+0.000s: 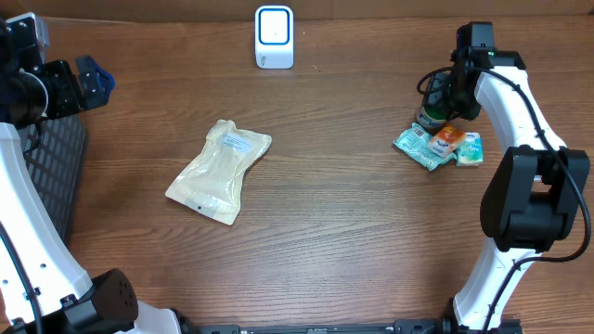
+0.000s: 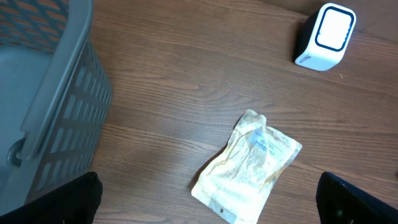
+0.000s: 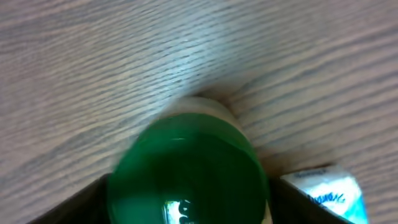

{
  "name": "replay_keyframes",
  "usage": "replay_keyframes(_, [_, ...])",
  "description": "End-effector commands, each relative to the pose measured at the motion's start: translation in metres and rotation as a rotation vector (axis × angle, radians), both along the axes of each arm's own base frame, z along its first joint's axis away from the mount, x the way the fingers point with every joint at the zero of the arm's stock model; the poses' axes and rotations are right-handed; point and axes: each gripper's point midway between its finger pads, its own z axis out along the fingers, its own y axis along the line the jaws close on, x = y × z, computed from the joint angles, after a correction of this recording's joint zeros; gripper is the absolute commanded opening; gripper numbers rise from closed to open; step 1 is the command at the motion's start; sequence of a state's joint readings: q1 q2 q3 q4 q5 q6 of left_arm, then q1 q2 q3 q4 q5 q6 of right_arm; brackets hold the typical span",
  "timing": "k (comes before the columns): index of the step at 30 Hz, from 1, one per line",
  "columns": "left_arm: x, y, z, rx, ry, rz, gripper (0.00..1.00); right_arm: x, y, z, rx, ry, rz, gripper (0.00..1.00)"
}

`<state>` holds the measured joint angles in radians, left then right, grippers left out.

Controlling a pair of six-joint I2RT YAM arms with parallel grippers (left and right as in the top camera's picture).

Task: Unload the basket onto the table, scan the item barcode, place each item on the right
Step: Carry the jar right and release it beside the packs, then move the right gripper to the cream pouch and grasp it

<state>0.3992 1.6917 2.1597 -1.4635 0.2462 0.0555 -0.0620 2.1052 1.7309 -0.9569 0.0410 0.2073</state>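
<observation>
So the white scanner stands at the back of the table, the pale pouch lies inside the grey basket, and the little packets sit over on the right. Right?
Not quite. The pale pouch lies on the bare table, outside the grey basket; the left wrist view shows it. The scanner and packets are as you say.

Open wood (image 1: pixel 353 232) around pouch (image 1: pixel 220 171), scanner (image 1: pixel 274 35) at far edge, basket (image 2: pixel 68 118) blocking left
</observation>
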Motion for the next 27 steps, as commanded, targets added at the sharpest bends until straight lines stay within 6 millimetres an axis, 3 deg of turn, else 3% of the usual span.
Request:
replay_keyframes(1, [0.002,-0.002,0.000,0.009,0.001,-0.015,1.00,0.007,-0.001,0.020,-0.006,-0.042,-0.003,0.87])
replay_keyframes(4, [0.002,-0.002,0.000,0.009,0.000,-0.015,1.00,0.014,0.006,0.049,0.032,-0.085,0.011,0.90])
replay_keyframes(8, [0.002,-0.002,0.000,0.009,0.000,-0.015,1.00,0.013,0.023,0.105,0.114,-0.147,0.048,0.96])
replay_keyframes(11, [0.002,-0.002,0.000,0.009,0.001,-0.015,1.00,0.001,0.058,0.137,0.261,-0.161,0.120,1.00])
replay_keyframes(13, [0.002,-0.002,0.000,0.009,0.000,-0.015,1.00,-0.011,0.099,0.145,0.430,-0.136,0.203,1.00])
replay_keyframes(17, [0.002,-0.002,0.000,0.009,0.001,-0.015,1.00,-0.033,0.157,0.132,0.613,-0.036,0.308,1.00])
replay_keyframes(22, [0.002,-0.002,0.000,0.009,0.001,-0.015,1.00,-0.067,0.220,0.089,0.631,0.092,0.418,1.00])
replay_keyframes(27, [0.002,-0.002,0.000,0.009,0.001,-0.015,1.00,-0.100,0.278,0.049,0.640,0.171,0.464,0.85])
